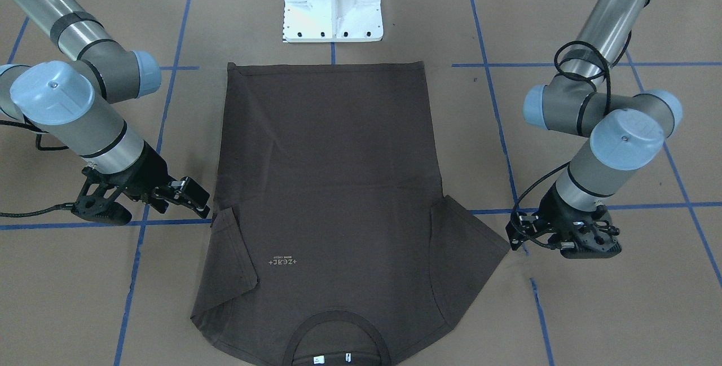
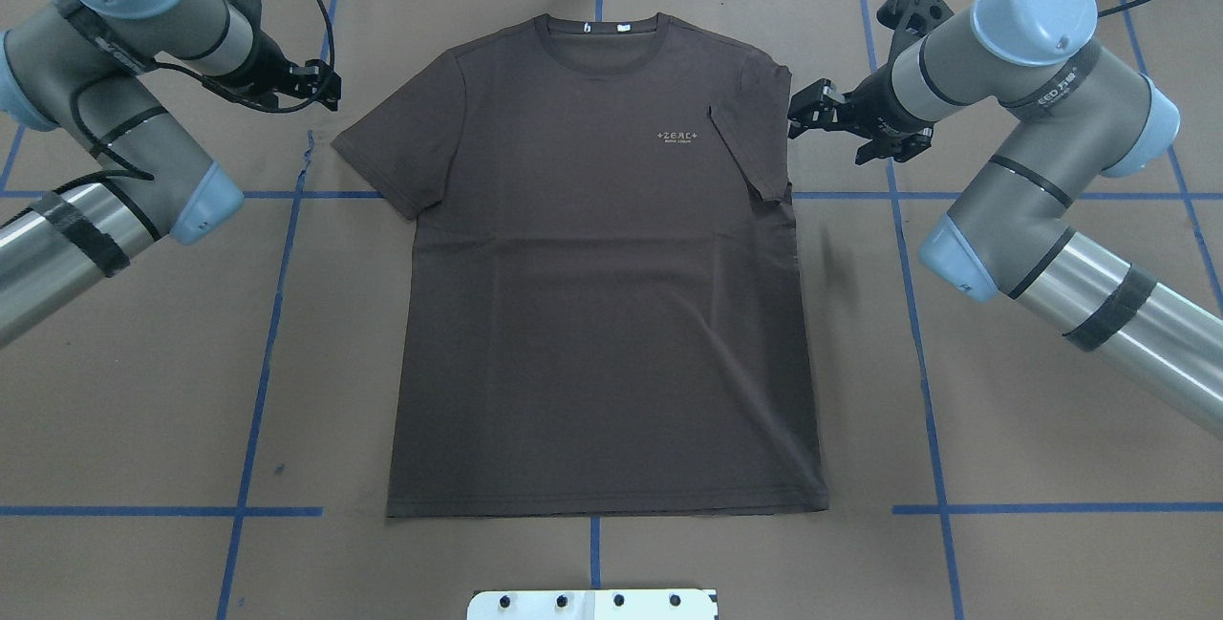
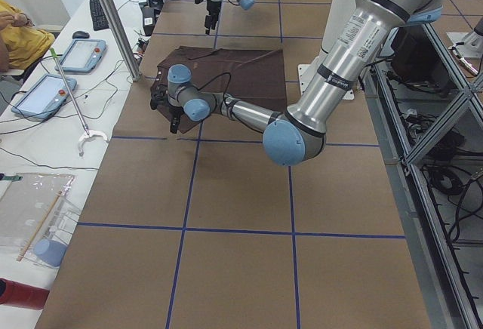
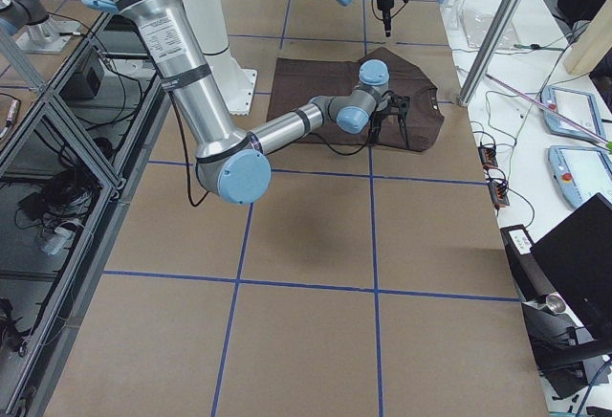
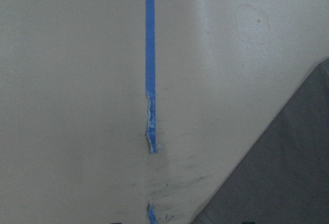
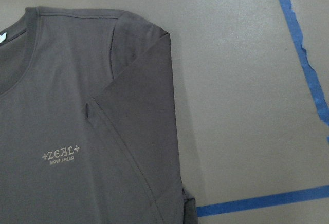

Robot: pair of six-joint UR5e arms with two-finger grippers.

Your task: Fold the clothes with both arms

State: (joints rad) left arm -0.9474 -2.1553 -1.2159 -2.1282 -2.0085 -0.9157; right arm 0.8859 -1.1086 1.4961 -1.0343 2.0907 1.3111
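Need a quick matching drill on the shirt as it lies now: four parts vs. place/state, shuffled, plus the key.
1. sleeve on robot's left
2. sleeve on robot's right
3. collar
4. hem

A. folded in over the chest
B. nearest the white base block
C. spread out flat
D. beside the white neck tags

Pairs: 1-C, 2-A, 3-D, 4-B

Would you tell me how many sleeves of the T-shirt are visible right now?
2. The left sleeve lies spread flat out to the side. The right sleeve is folded in over the chest, beside the logo. Neither is hidden.
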